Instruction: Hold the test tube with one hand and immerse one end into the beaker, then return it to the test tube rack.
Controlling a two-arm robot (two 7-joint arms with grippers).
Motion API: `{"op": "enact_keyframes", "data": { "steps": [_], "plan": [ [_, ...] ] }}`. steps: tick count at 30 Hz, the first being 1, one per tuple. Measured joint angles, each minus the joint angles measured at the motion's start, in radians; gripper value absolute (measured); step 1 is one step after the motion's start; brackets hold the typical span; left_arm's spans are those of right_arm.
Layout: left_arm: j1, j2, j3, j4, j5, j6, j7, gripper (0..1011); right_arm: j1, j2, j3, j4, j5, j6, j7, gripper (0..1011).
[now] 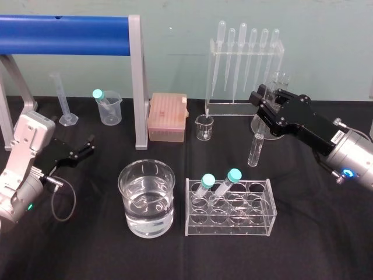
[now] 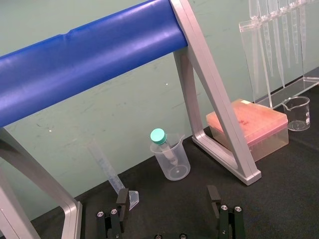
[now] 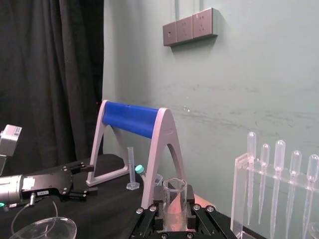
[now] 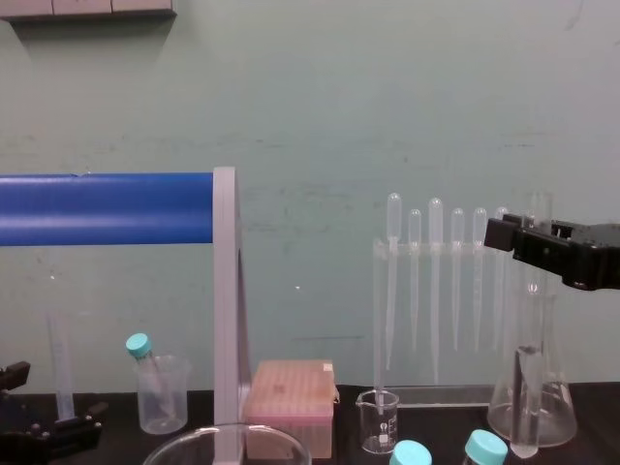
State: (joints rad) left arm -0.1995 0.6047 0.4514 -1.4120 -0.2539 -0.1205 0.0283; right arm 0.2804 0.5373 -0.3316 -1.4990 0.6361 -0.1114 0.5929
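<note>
Right claw (image 1: 261, 114) holds test tube (image 1: 255, 150), seemingly before flask (image 1: 280, 79).

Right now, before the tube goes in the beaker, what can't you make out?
Test tube, lower end: right wrist view, hidden by the right gripper.
Any liquid inside it: head view, too small to tell.
Beaker below its rim: chest view, cut by the bottom edge.
Left gripper: chest view, partly cut by the left edge.
</note>
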Motion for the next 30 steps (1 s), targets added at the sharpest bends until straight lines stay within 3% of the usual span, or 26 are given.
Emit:
{"op": "enact_keyframes", "data": {
  "steps": [5, 13, 17, 30],
  "plan": [
    [0.0, 0.0, 0.0, 0.0, 0.0, 0.0, 0.0, 1000, 0.039, -0.011, -0.009, 0.026, 0.01, 0.001, 0.038, 242],
    [0.0, 0.0, 0.0, 0.0, 0.0, 0.0, 0.0, 1000, 0.157, -0.055, -0.063, 0.095, 0.041, -0.014, 0.15, 242],
    [0.0, 0.0, 0.0, 0.0, 0.0, 0.0, 0.0, 1000, 0.187, -0.067, -0.08, 0.109, 0.055, -0.019, 0.184, 242],
    [0.0, 0.0, 0.0, 0.0, 0.0, 0.0, 0.0, 1000, 0.299, -0.126, -0.188, 0.154, 0.104, -0.007, 0.324, 242]
  ]
}}
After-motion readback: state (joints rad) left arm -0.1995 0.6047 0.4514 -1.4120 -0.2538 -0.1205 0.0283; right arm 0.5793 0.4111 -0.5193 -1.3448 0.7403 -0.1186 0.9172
